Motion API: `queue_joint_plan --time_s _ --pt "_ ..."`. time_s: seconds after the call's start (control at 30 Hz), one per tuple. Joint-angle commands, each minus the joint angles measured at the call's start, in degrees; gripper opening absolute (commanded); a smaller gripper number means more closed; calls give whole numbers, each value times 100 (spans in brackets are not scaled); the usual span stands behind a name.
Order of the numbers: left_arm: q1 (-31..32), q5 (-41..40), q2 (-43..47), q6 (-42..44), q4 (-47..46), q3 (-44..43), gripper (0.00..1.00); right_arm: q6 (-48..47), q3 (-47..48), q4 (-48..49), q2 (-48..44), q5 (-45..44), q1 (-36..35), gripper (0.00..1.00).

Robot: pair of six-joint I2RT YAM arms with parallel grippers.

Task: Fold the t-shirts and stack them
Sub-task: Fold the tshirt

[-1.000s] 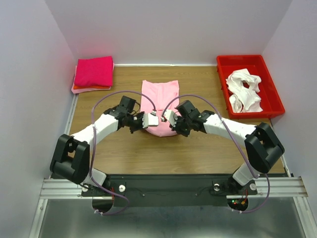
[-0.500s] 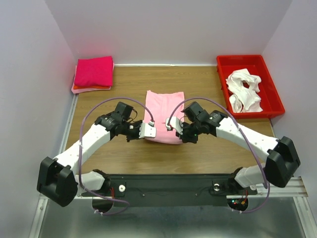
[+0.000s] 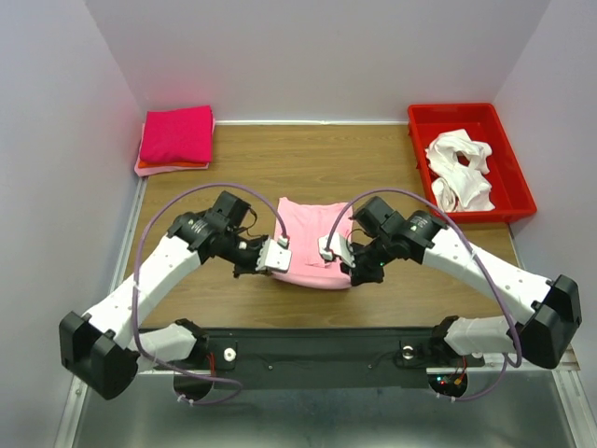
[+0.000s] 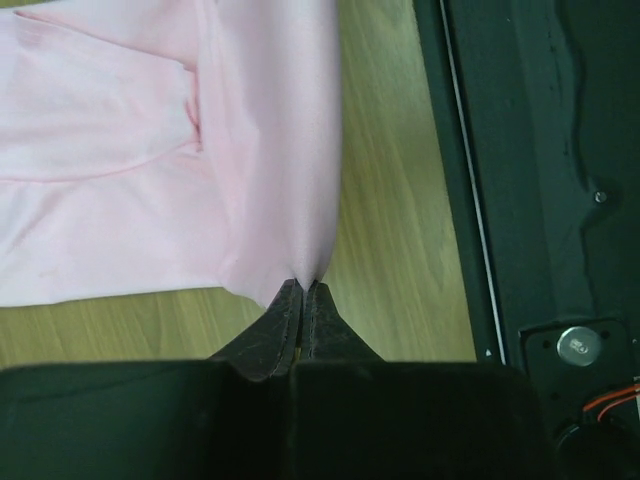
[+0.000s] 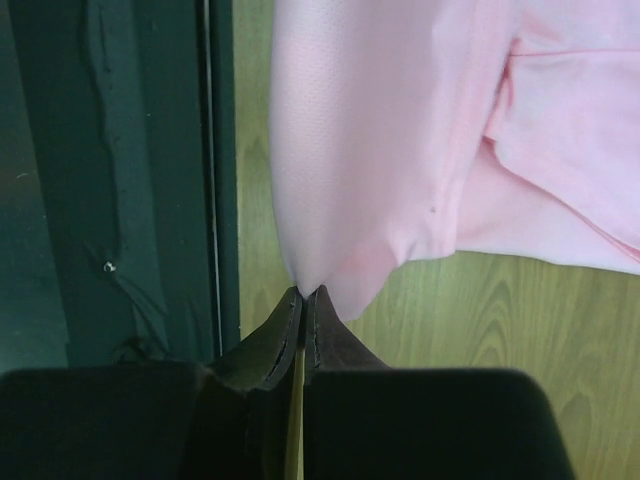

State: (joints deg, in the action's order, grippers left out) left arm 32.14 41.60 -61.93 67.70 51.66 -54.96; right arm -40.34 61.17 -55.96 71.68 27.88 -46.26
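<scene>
Pinching the near corners of the light pink t-shirt (image 3: pixel 312 233), left pincer (image 4: pixel 303 292) and right pincer (image 5: pixel 303 295) were clamped shut; the shirt lay centrally on the tabletop (image 3: pixel 373 159). Holds were thin: cloth could slip out, collapsing the fold.

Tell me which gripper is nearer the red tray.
Right. The right gripper, shut on the light pink t-shirt's near right corner, is closer to the red tray at the table's far right; the left gripper pinches the shirt's near left corner, farther away.
</scene>
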Motion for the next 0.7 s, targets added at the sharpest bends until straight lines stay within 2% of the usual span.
queue_joint_plan --time_s 0.0,0.2,0.23,0.33,0.47,0.53,0.67 --pt "-59 137 -590 84 204 -866 0 -141 624 -169 223 50 406 1" --pt "-664 392 -1952 901 529 -2053 0 -843 1406 -345 1092 385 1294 1" --pt "-944 523 -2337 1146 634 -2297 0 -1027 1598 -354 1416 463 1495 0" --pt "-1271 664 -2972 1499 740 -2808 0 -1388 2038 -345 2155 683 1927 1" --pt "-1570 674 -4237 1518 705 -3529 2 -1828 2636 -363 3210 965 2419 0" --pt "-1614 674 -4842 1448 644 -3976 8 -1986 2995 -345 3823 1043 2577 1" --pt "-1606 577 -5828 1167 538 -4777 11 -2109 3288 -319 4477 1220 2692 1"
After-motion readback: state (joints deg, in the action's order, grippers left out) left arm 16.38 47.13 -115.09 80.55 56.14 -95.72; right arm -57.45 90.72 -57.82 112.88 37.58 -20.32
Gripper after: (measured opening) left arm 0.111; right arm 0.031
